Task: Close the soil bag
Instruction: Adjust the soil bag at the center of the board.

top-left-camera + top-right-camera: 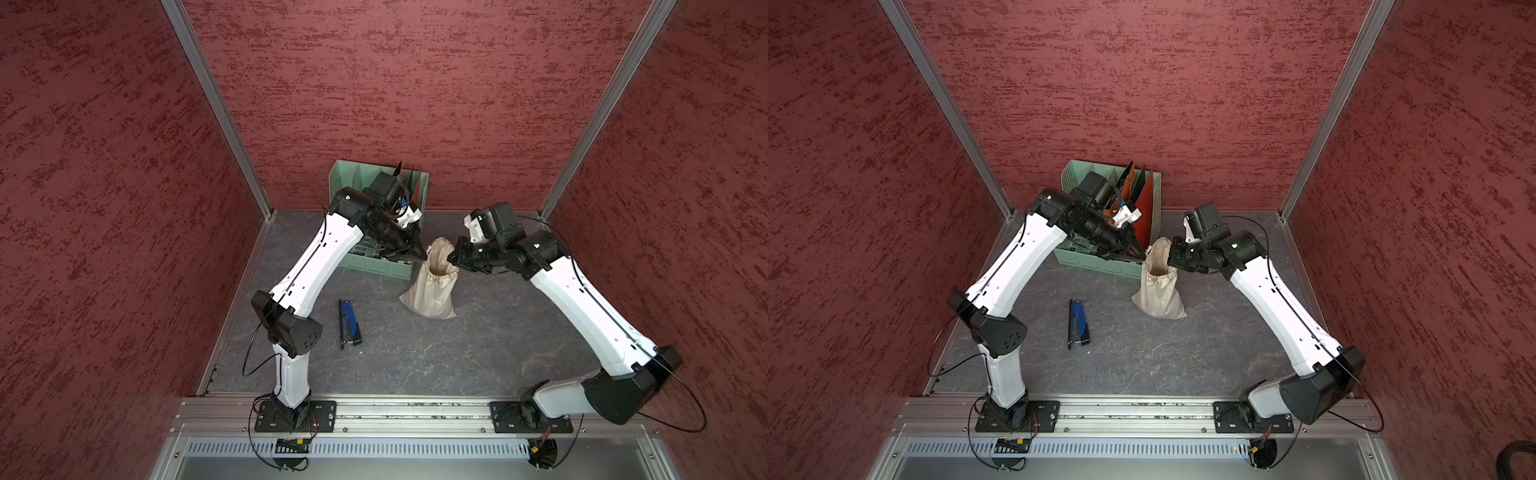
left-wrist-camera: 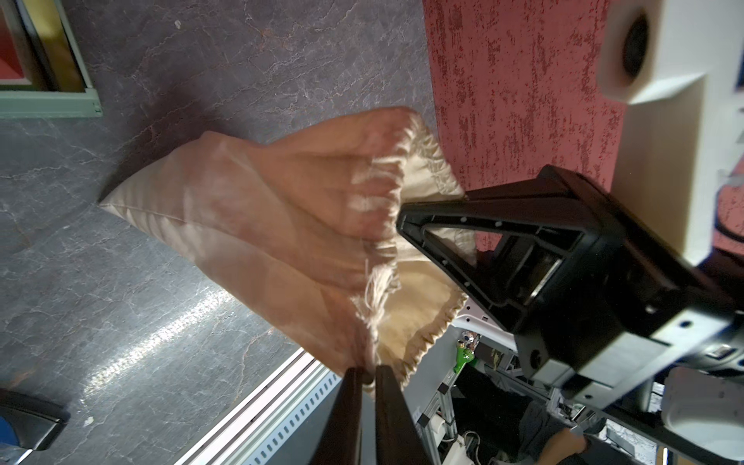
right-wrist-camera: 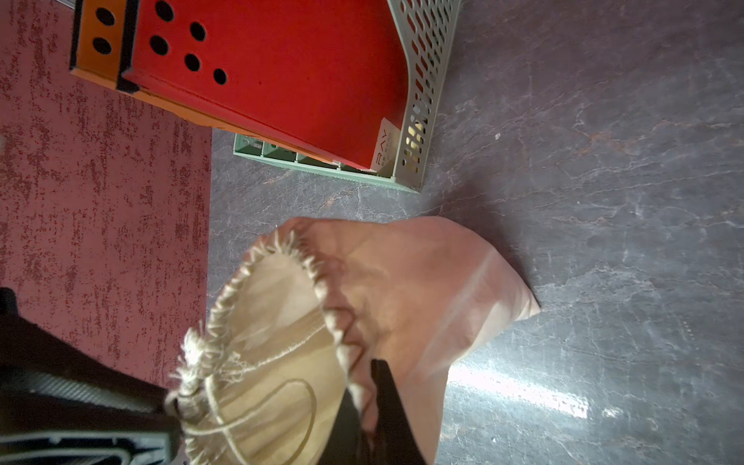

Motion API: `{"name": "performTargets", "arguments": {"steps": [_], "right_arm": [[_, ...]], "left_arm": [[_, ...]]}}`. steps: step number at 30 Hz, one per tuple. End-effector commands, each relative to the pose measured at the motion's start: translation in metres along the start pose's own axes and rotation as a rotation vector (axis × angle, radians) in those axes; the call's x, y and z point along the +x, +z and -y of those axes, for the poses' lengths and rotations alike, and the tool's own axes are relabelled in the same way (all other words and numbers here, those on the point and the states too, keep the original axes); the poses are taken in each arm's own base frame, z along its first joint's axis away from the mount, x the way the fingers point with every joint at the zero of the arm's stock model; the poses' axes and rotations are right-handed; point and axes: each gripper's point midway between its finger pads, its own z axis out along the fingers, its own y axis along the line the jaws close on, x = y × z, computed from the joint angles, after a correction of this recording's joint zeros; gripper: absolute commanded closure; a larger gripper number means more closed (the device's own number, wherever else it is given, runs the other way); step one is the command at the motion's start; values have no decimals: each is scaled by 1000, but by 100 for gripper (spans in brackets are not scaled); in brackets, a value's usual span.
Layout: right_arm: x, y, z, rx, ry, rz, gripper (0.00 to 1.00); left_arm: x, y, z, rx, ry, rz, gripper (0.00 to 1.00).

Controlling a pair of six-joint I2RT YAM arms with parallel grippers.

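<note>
Mouth gaping, nothing cinched yet, so the closing is all ahead: one green file rack (image 1: 347, 176), one soil bag (image 1: 434, 289) standing on the table (image 1: 498, 332) just in front of it, two grippers, left gripper (image 2: 368, 372) and right gripper (image 3: 368, 374), each clamped on opposite rim sides, one blue stapler (image 1: 350, 325).

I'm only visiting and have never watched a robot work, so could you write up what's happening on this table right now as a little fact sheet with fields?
Bag: cream soil bag, base on the grey table, neck lifted
Bag mouth: open, not drawn shut
Left claw: shut on the bag's gathered rim
Right claw: shut on the opposite side of the rim
Cord: slack loop at the mouth
Nearby: blue stapler lying apart; green file rack behind the bag
</note>
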Motion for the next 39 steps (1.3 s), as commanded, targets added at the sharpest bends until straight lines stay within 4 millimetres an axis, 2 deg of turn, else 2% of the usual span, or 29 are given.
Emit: {"name": "performTargets", "arguments": {"steps": [1, 11, 20, 26, 30, 33, 34, 35, 37, 39], "right_arm": [[-1, -4, -6, -34, -11, 15, 100], [-1, -3, -6, -34, -16, 17, 100], [-2, -7, 2, 5, -22, 32, 100], [-3, -8, 6, 31, -23, 34, 100], [-5, -12, -5, -17, -68, 40, 99], [-14, -28, -16, -50, -130, 94, 59], [-18, -37, -19, -58, -154, 121, 52], [-21, -45, -23, -70, -182, 148, 49], [-25, -56, -30, -96, -229, 179, 48], [-26, -55, -27, -80, -229, 167, 48]], "left_arm": [[-4, 0, -2, -15, 14, 9, 98], [-8, -8, 3, 9, 24, 21, 100], [-33, -51, 19, 171, -11, 145, 100], [-39, -58, 39, 264, 11, 170, 100], [-43, -56, 40, 276, 6, 171, 100], [-41, -55, 34, 257, -5, 167, 100], [-39, -54, 31, 249, -11, 165, 100], [-38, -55, 26, 238, -20, 166, 100], [-36, -53, 16, 219, -44, 164, 100], [-33, -51, 11, 212, -56, 161, 99]]}}
